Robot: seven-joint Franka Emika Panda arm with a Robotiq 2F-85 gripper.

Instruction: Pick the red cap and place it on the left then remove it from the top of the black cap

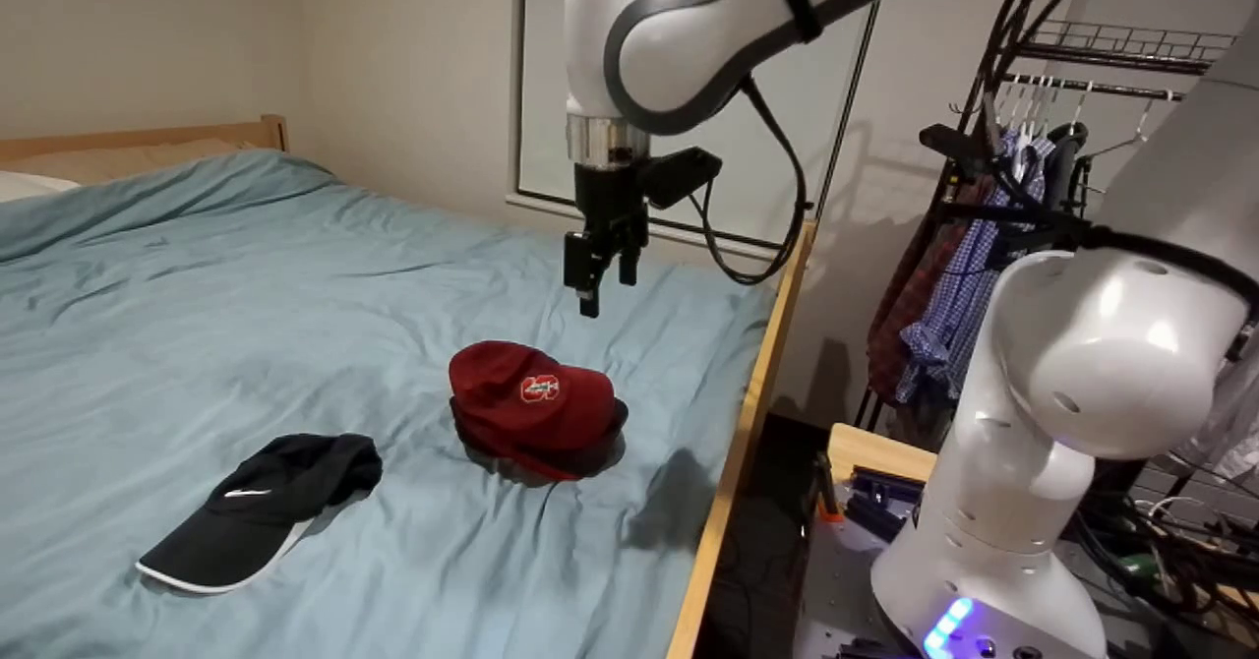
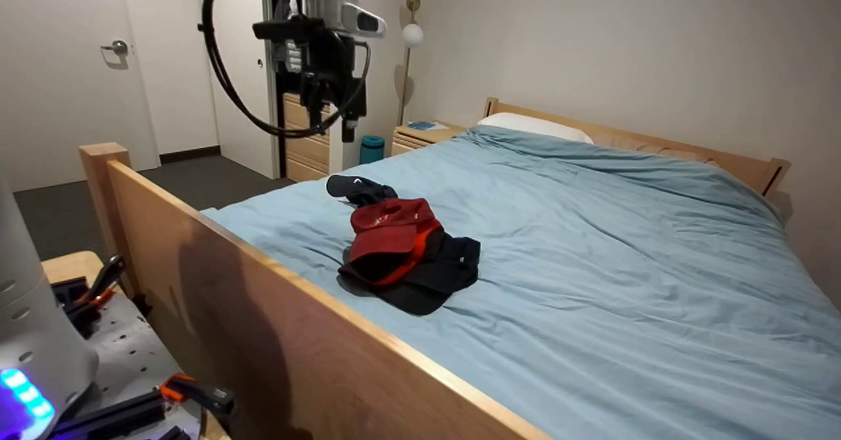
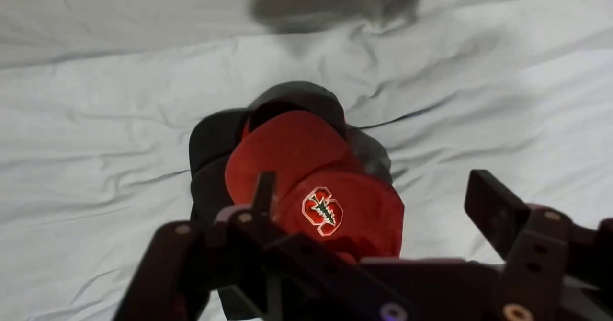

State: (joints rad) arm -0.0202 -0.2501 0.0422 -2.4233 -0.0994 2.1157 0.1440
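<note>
A red cap [image 1: 492, 393] with a tree-and-letter logo lies on top of a pile of caps on the bed, seen in both exterior views [image 2: 384, 240] and the wrist view [image 3: 364, 211]. Under it show dark brims, a red-orange edge and a rounder black cap [image 2: 460, 259]; how they stack is partly hidden. The flat black cap [image 1: 270, 497] with the white brim edge lies apart from the pile, also seen in an exterior view [image 2: 351, 187]. My gripper [image 1: 608, 290] is open and empty, well above the pile. In the wrist view [image 3: 376, 189] the left finger overlaps the red cap and the right finger overlaps bare bedding.
A blue-green blanket [image 1: 246, 364] with folds covers the bed. A raised wooden footboard [image 2: 315, 295] stands between the robot base [image 1: 993, 541] and the bed. A wall with a framed panel [image 1: 689, 148] is behind the arm. A cable loops beside the gripper.
</note>
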